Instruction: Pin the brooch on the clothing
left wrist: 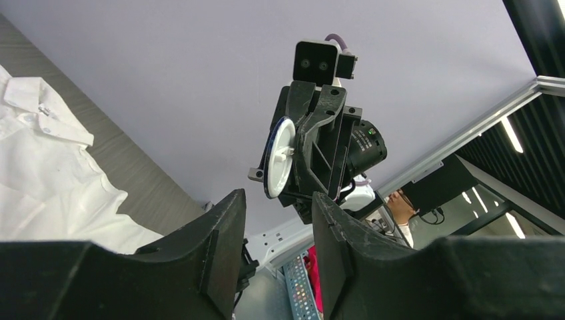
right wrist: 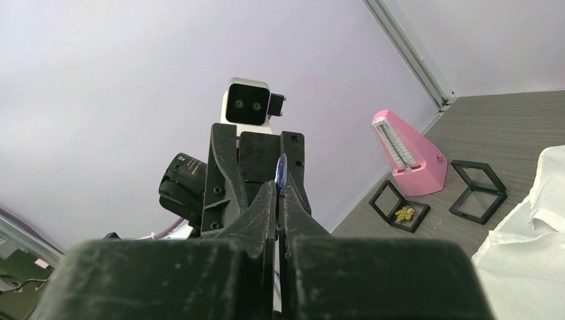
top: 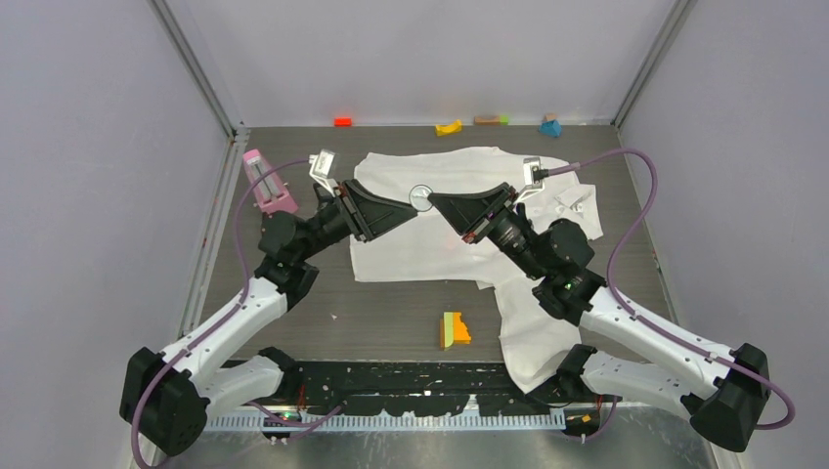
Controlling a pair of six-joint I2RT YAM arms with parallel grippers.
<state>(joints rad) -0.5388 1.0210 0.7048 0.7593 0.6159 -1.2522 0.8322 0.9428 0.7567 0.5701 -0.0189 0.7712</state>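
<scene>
Right gripper [top: 434, 201] clamped on brooch [top: 421, 196] above shirt [top: 459, 171]; left gripper [top: 408, 207] part-spread, empty, tips just beside brooch. Bare table [top: 391, 313] in front — orange block [top: 454, 329] there; pink metronome [top: 266, 183] left, well apart.

I see the shirt [top: 420, 249] as thin white creased cloth. Bench [top: 391, 322] is matt grey wood-grain. Left end effector [left wrist: 276, 207] and right end effector [right wrist: 278, 193] are matt black plastic. Brooch [left wrist: 278, 157] back is smooth white.

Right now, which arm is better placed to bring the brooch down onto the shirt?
Right, probably. The right gripper is shut on the brooch above the shirt; the left gripper faces it with fingers apart, holding nothing.
</scene>
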